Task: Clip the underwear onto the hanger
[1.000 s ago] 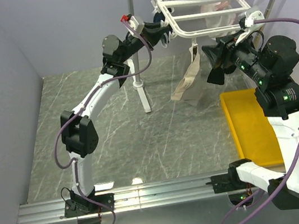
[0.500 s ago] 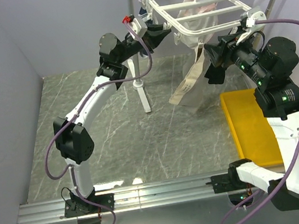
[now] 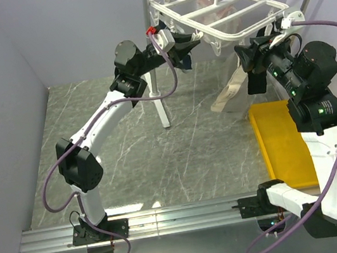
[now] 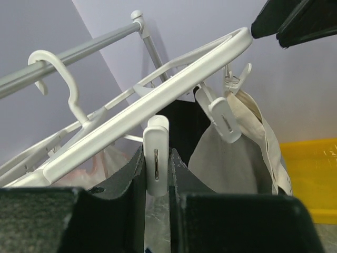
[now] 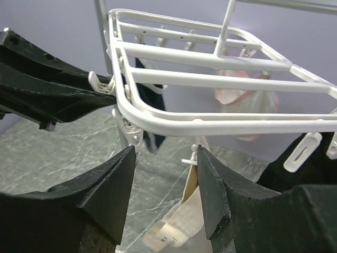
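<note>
Left wrist: left hand pinches a clip on the hanger; right hand open

Two arms of glossy white shells and matte black joint housings, the left arm and the right arm, each trail a looping mauve cable. Small green lights dot the right arm's black joints; a red tab marks the left wrist. The fingers are black, wedge-shaped and grainy.

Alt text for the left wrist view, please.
The left gripper pinches a white clip hanging from the tilted hanger. To its right, the underwear hangs under the same frame, partly behind a second clip, with a yellow bin beyond.
</note>
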`<act>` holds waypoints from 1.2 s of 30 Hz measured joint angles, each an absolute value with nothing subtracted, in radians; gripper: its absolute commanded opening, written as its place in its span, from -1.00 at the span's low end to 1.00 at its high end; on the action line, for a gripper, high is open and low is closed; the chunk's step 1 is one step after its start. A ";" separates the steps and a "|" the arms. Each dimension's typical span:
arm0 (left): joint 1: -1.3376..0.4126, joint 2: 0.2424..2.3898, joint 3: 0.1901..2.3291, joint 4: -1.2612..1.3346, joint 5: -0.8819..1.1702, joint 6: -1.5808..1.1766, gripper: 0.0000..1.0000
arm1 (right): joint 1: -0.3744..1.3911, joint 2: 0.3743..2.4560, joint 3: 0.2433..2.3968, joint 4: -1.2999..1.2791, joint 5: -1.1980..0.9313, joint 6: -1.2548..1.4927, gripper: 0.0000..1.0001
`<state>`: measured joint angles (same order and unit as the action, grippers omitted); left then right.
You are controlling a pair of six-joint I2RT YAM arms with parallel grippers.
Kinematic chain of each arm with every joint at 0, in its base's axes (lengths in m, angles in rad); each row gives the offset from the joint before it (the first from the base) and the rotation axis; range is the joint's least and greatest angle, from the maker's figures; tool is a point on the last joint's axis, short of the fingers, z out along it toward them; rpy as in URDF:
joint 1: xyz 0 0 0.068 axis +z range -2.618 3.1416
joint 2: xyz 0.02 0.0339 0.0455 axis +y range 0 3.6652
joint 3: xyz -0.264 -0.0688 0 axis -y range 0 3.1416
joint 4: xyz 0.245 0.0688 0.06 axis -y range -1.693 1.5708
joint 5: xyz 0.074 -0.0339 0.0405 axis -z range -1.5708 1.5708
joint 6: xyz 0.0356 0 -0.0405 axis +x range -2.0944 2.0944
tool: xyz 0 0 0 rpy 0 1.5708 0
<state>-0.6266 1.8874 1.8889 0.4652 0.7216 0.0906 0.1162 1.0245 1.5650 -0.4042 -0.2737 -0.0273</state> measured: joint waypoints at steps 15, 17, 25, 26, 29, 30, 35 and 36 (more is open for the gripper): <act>-0.644 1.871 1.881 0.449 0.714 0.167 -0.99 | 0.098 1.029 1.565 -0.355 -0.361 0.019 0.14; -0.646 1.871 1.881 0.458 0.707 0.162 -0.99 | 0.097 1.034 1.565 -0.349 -0.390 0.043 0.14; -0.658 1.871 1.881 0.479 0.669 0.134 -0.99 | 0.097 1.071 1.565 -0.310 -0.502 0.181 0.16; -0.662 1.871 1.880 0.480 0.663 0.134 -0.99 | 0.097 1.077 1.565 -0.305 -0.513 0.196 0.16; -0.677 1.871 1.879 0.482 0.643 0.135 -0.99 | 0.100 1.097 1.565 -0.289 -0.545 0.241 0.18; -0.680 1.871 1.877 0.481 0.637 0.136 -0.99 | 0.103 1.101 1.565 -0.285 -0.549 0.250 0.18; -0.690 1.872 1.869 0.481 0.625 0.137 -0.99 | 0.134 1.103 1.565 -0.260 -0.562 0.284 0.23; -0.691 1.874 1.868 0.481 0.624 0.137 -0.99 | 0.145 1.103 1.565 -0.253 -0.561 0.289 0.25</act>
